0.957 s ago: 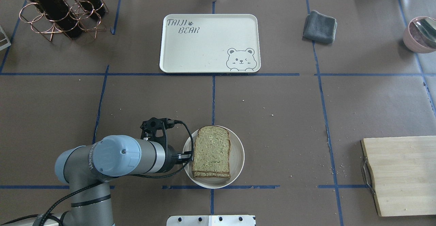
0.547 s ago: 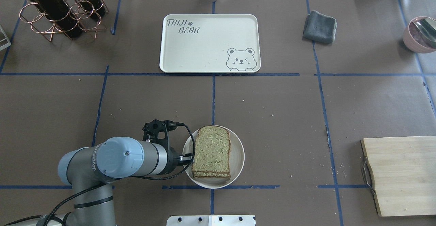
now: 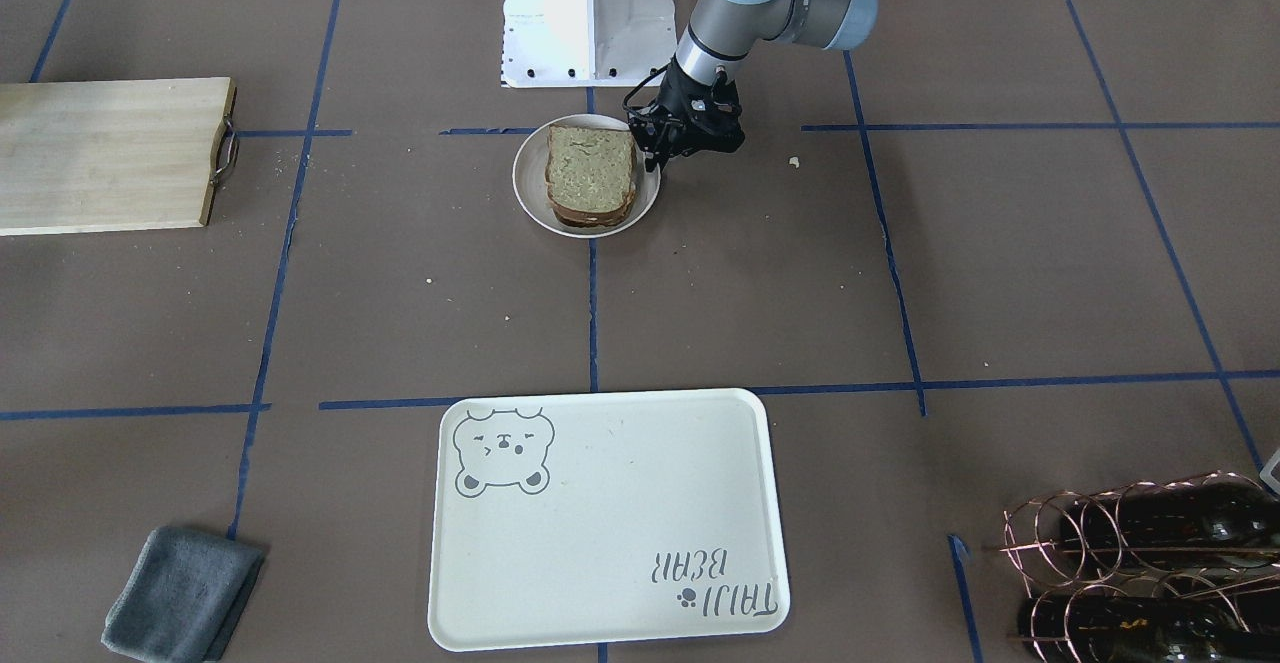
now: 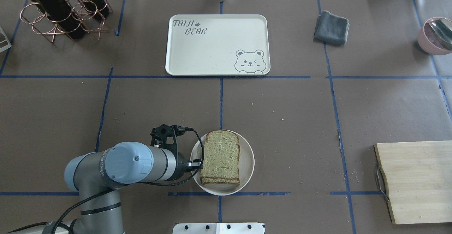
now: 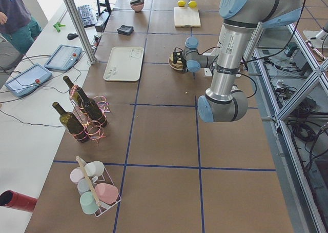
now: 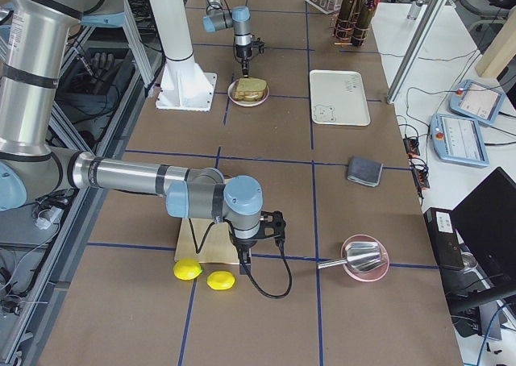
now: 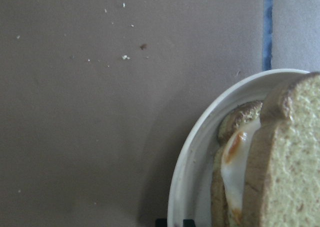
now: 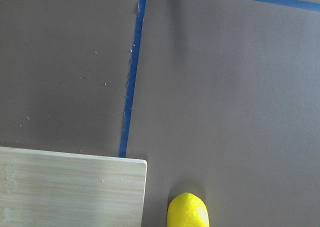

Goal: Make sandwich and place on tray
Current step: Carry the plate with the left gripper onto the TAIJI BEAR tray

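At the 9 o'clock rim of the small round plate (image 4: 249, 163), the left end effector (image 4: 193, 163) sits low against the edge; its jaws are nearly shut. On that plate lies the sandwich (image 4: 220, 156), with a fried egg (image 7: 234, 163) between two bread slices. The tray (image 4: 212, 47) lies well apart at the sandwich's 12 o'clock. By the cutting board (image 4: 416, 181), the right end effector (image 6: 247, 257) hangs near two lemons (image 6: 187, 270); its spread cannot be told.
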